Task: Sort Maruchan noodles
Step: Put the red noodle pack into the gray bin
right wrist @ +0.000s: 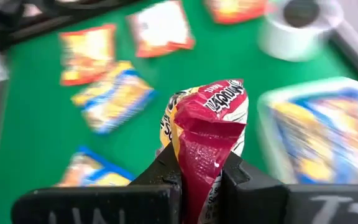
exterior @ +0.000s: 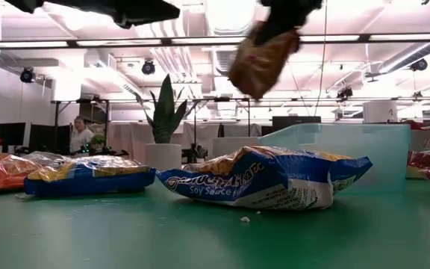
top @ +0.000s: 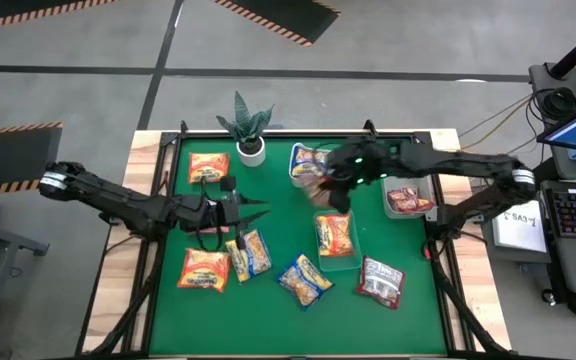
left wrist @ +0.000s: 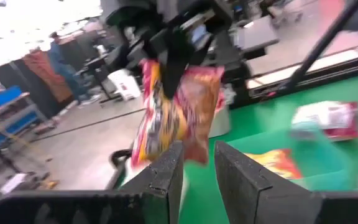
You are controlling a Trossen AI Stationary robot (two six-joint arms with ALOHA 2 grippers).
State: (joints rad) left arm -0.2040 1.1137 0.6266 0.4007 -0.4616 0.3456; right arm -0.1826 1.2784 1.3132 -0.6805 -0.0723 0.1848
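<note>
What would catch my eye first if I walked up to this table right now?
Probably the right gripper, shut on a red noodle packet and holding it in the air above the middle of the green table. Next, the loose packets lying across the mat, such as the yellow-and-blue packet in the foreground of the low view.

The blue-and-white noodle packet (exterior: 267, 178) lying on the tabletop read "Soy Sauce Flavor" under a brand name I couldn't make out.
</note>
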